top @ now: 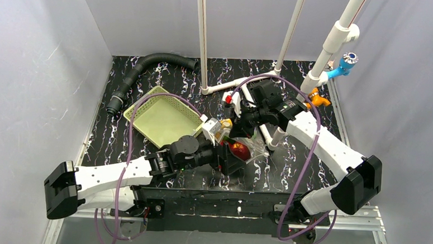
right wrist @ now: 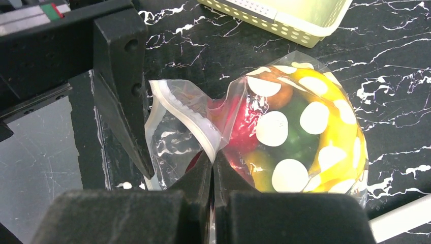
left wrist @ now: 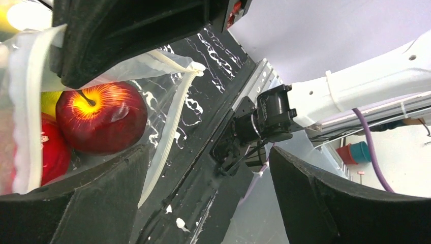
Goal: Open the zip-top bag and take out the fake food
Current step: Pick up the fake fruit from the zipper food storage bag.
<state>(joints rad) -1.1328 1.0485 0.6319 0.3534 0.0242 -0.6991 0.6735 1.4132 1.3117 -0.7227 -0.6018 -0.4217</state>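
Observation:
The zip-top bag lies on the black marbled table, clear with off-white dots, its white zip rim pulled up and apart. Inside is the fake food: a dark red apple, a bright red piece, a green piece, a yellow banana and an orange piece. My right gripper is shut on the bag's rim. My left gripper is open at the bag's mouth, with one finger beside the rim. Both grippers meet over the bag in the top view.
The pale green slotted basket stands left of the bag, its corner close. A black corrugated hose lies at the back left. White pipes, an orange clamp and a blue fitting are at the back right.

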